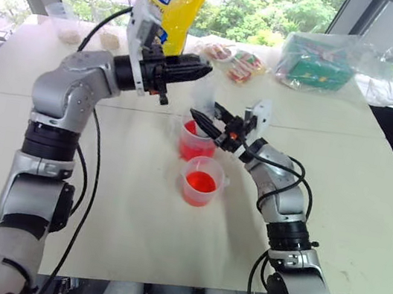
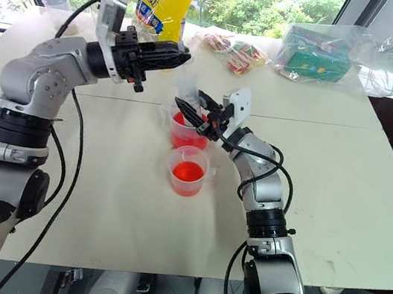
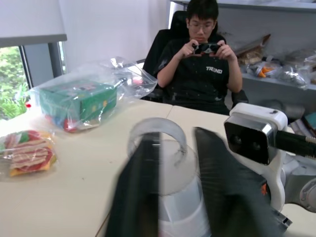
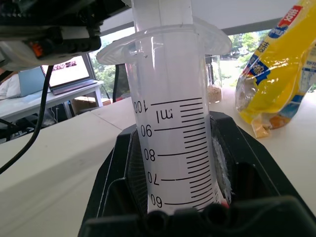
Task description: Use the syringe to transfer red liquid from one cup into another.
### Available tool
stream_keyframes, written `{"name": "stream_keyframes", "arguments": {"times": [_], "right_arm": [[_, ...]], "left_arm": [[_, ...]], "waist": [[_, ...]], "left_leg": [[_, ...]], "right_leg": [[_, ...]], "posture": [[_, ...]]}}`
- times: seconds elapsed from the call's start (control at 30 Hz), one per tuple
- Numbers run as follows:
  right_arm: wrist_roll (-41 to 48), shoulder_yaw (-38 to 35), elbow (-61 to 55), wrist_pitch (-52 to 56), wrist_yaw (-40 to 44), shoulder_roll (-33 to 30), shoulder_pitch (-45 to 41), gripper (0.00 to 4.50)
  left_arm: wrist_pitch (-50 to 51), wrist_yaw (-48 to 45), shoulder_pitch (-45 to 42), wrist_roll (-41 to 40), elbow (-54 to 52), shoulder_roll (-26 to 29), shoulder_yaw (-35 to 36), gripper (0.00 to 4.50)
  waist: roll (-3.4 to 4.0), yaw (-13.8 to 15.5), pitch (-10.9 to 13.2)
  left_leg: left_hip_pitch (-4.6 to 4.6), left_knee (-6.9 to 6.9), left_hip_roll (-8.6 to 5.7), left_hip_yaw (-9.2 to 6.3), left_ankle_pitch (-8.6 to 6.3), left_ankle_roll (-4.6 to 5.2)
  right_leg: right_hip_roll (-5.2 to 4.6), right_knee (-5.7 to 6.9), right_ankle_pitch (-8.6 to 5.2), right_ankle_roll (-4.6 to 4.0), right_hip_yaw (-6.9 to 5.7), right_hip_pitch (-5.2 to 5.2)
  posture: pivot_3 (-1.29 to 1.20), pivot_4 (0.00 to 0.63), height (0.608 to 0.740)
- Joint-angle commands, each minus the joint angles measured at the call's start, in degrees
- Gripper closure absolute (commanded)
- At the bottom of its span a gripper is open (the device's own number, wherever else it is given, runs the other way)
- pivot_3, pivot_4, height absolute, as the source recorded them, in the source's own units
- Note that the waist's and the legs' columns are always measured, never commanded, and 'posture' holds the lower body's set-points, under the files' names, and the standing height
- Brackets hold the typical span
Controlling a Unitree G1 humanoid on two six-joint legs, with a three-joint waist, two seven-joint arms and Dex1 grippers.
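Observation:
My right gripper (image 1: 204,122) is shut on the barrel of the clear syringe (image 4: 173,123), holding it upright over the taller cup (image 1: 194,145) of red liquid (image 1: 194,149). No red shows in the barrel along the upper scale marks. The shorter cup (image 1: 202,182), with a rim tab, stands just in front of it and also holds red liquid (image 1: 201,182). My left gripper (image 1: 195,66) points sideways at the syringe's top. Its fingers (image 3: 136,192) are nearly shut, with only a narrow gap between them, and are not around the plunger's round end (image 3: 158,131).
At the table's far side are a yellow snack bag (image 1: 177,0), snack packets (image 1: 237,63) and a green box in a plastic bag (image 1: 316,61). Small clear cups (image 1: 69,28) stand far left. A person (image 3: 205,54) sits in a chair beyond the table.

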Motion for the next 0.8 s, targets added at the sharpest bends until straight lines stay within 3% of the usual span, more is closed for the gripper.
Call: {"name": "stream_keyframes", "arguments": {"times": [0.03, 0.13, 0.5, 0.63, 0.8], "right_arm": [[1.4, -0.2, -3.7, 0.3, -0.2, 0.5, -2.4, 3.09], [1.7, -0.6, -3.6, 0.5, -0.5, 0.8, -3.3, 3.09], [3.8, -3.2, -3.2, 1.3, -2.3, 1.2, -6.6, 3.09], [9.3, -5.8, -11.1, 7.4, -4.0, -0.1, -7.5, 3.09], [22.5, -8.7, -24.5, 21.2, -4.7, -3.6, -5.3, 3.09]], "left_arm": [[0.0, 0.8, 1.1, -0.1, -3.2, 1.4, 1.7, 1.6], [0.2, 0.7, 2.2, -0.1, -4.1, 2.7, 2.3, 0.08], [4.1, 0.6, 5.7, -3.0, -7.7, 7.5, 5.5, 0.03], [4.1, 1.7, 5.4, -3.2, -7.6, 7.4, 6.1, 0.03], [4.0, 1.7, 4.7, -3.4, -6.8, 7.6, 6.3, 0.03]], "waist": [[0.0, 0.1, 0.0], [0.0, 0.1, 0.0], [0.01, 0.2, 0.0], [0.01, 0.3, 0.0], [0.01, 0.3, 0.0]], "left_leg": [[0.0, 0.0, 0.0, 0.0, 0.0, 0.0], [0.0, 0.0, 0.0, 0.01, 0.0, 0.0], [-0.03, -0.01, -0.02, 0.01, 0.0, 0.0], [-0.04, 0.0, -0.03, 0.0, 0.0, 0.0], [-0.04, -0.02, -0.01, -0.02, 0.0, 0.0]], "right_leg": [[0.0, 0.0, 0.0, 0.0, 0.0, 0.0], [-0.01, 0.0, 0.0, 0.0, 0.0, 0.0], [-0.04, -0.02, 0.0, 0.0, 0.0, -0.01], [-0.06, -0.03, 0.0, 0.0, -0.01, -0.01], [-0.06, -0.02, 0.0, 0.0, -0.03, -0.02]], "posture": [[0.0, 0.15, 0.74], [0.0, 0.15, 0.74], [0.0, 0.15, 0.74], [0.0, 0.15, 0.74], [0.0, 0.15, 0.74]]}}
